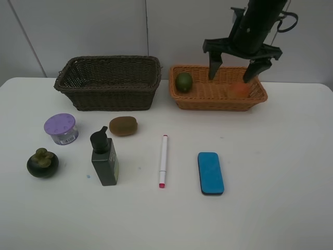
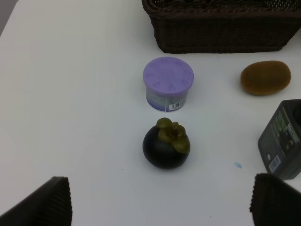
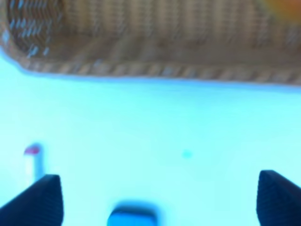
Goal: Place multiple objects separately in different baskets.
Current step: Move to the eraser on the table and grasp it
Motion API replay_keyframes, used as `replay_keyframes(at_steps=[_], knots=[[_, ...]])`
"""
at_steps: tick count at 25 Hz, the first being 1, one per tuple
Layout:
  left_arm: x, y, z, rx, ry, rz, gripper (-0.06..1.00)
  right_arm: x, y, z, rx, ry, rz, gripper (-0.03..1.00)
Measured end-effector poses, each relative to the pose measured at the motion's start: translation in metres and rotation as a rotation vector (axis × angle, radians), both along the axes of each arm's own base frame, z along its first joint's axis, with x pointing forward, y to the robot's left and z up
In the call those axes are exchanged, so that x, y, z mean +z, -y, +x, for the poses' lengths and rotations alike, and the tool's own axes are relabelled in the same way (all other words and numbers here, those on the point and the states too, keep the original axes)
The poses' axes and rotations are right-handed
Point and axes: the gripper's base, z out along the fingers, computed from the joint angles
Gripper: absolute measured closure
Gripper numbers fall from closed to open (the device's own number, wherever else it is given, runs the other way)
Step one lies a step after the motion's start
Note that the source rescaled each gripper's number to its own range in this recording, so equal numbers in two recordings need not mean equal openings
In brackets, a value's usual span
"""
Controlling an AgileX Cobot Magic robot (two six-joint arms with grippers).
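Orange-tan basket (image 1: 218, 105) was overhung by the right end effector (image 1: 230, 78), spread wide and empty; a straight lift was advised, clear of the orange-red fruit (image 1: 240, 88).

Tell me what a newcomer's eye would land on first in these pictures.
The black right arm hangs with jaws spread wide above the orange-tan basket at the back right, which holds a green fruit and an orange-red fruit. On the white table in front lie six loose items, the bright blue eraser and purple-lidded jar standing out most.
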Motion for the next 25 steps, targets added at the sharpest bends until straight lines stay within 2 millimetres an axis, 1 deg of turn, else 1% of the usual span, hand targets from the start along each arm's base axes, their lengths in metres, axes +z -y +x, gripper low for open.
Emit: replay_keyframes(at_steps=[4,8,11,14,17,21,25], knots=[[0.0,0.0,0.0,0.0,0.0,0.0,-0.06,-0.007,-0.005,-0.029,-0.053,-0.069,0.004,-0.02],[0.0,0.0,0.0,0.0,0.0,0.0,-0.06,-0.023,-0.013,-0.061,-0.065,-0.095,0.015,-0.02],[0.0,0.0,0.0,0.0,0.0,0.0,-0.06,-0.038,-0.021,-0.081,-0.05,-0.101,0.026,-0.02],[0.0,0.0,0.0,0.0,0.0,0.0,-0.06,-0.058,-0.03,-0.099,-0.027,-0.137,0.033,-0.02],[0.0,0.0,0.0,0.0,0.0,0.0,-0.06,-0.074,-0.035,-0.11,-0.018,-0.142,0.054,-0.02],[0.0,0.0,0.0,0.0,0.0,0.0,-0.06,-0.092,-0.032,-0.119,-0.045,-0.143,0.081,-0.02],[0.0,0.0,0.0,0.0,0.0,0.0,-0.06,-0.102,-0.03,-0.122,-0.047,-0.145,0.073,-0.02]])
